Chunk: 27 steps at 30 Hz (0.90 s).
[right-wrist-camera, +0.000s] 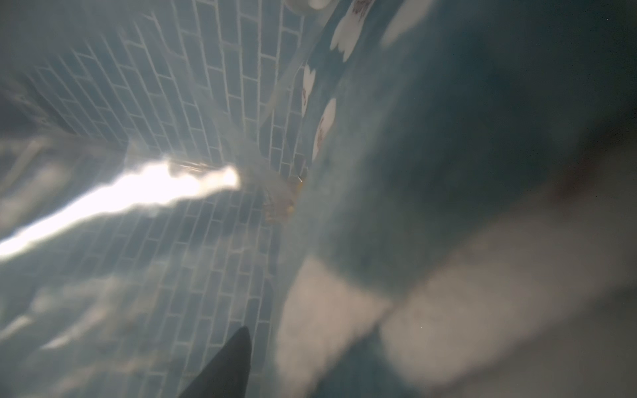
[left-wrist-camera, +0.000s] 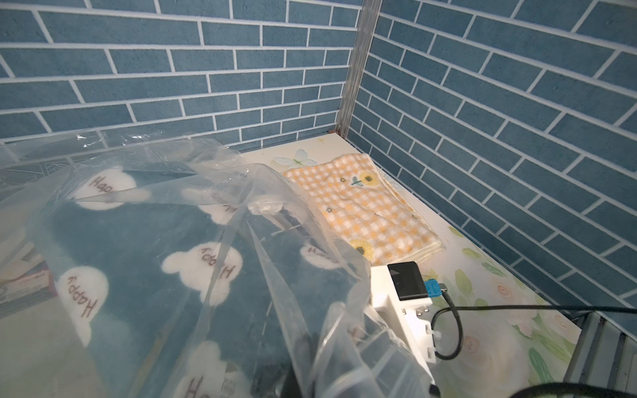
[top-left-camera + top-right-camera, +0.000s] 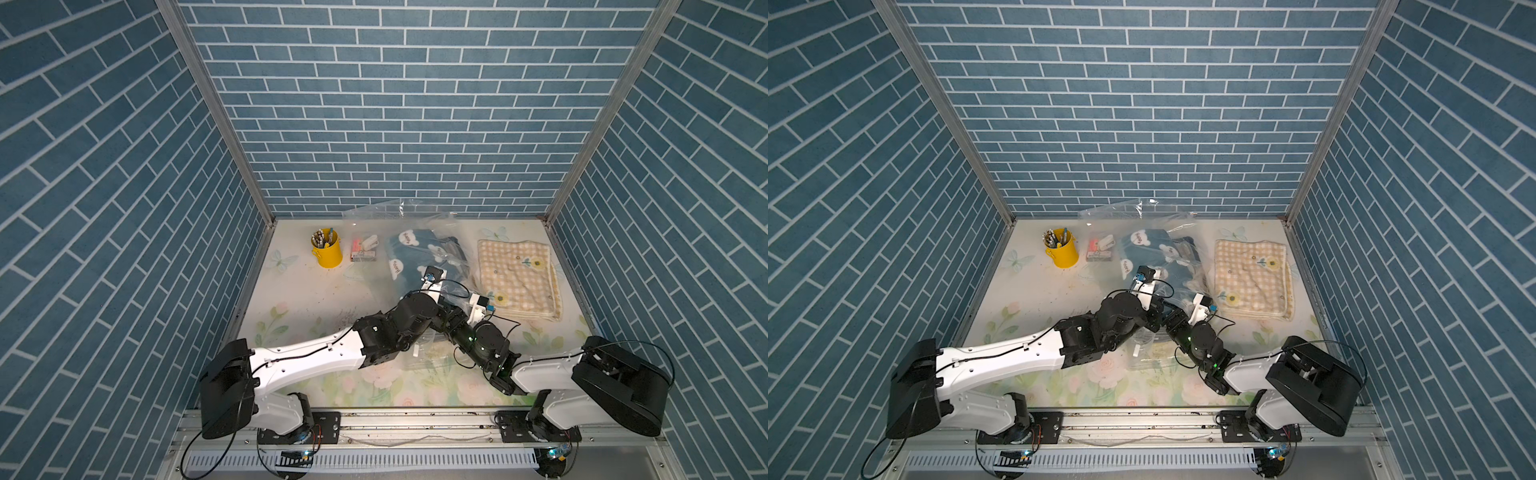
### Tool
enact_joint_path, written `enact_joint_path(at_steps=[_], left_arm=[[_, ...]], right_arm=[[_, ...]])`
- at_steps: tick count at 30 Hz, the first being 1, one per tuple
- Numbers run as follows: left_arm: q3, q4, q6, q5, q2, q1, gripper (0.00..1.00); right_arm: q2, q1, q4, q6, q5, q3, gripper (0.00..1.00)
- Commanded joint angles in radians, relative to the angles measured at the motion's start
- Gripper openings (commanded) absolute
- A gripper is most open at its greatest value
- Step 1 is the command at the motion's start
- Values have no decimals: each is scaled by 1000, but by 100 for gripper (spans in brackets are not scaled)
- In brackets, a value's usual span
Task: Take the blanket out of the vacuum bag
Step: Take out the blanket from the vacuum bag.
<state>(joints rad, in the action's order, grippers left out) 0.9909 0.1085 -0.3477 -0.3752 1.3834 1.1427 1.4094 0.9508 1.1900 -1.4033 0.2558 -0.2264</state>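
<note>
The dark teal fleece blanket with white bear shapes is lying folded inside the large, crinkly, transparent plastic vacuum bag, toward the back middle of the table. The bag's far end is curling up against the back wall, and its near end is running under the two crossed arms. The left gripper is clenched low at the blanket's near edge with folds of film rising around it; whether it is pinching film I cannot tell. The right gripper is sitting close against the blanket amid the film. Its blurred wrist view is showing only one dark finger, so I cannot tell whether it is released or clenched. Just beside the bag, on the robot's right, a folded yellow-and-white checked cloth with sunflowers is lying flat. On the other side a small pinkish packet is lying near an upright yellow metal cup of pens. The pale tabletop, printed with flowers and butterflies, is carrying scattered dark specks. Blue brick-patterned wall panels are enclosing it on three sides, and a metal rail is running along the front.
</note>
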Motion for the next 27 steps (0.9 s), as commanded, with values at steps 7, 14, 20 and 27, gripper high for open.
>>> enact_joint_path(at_steps=[7, 14, 20, 27], left_arm=[[8, 46, 0, 15, 9, -2, 0], [6, 39, 1, 10, -5, -2, 0], [19, 11, 29, -27, -19, -1, 0], [61, -42, 63, -57, -24, -14, 0]], right_arm=[[151, 2, 215, -37, 44, -71, 63], [204, 1, 267, -59, 48, -78, 37], [172, 2, 318, -21, 38, -59, 1], [26, 1, 268, 42, -55, -43, 0]])
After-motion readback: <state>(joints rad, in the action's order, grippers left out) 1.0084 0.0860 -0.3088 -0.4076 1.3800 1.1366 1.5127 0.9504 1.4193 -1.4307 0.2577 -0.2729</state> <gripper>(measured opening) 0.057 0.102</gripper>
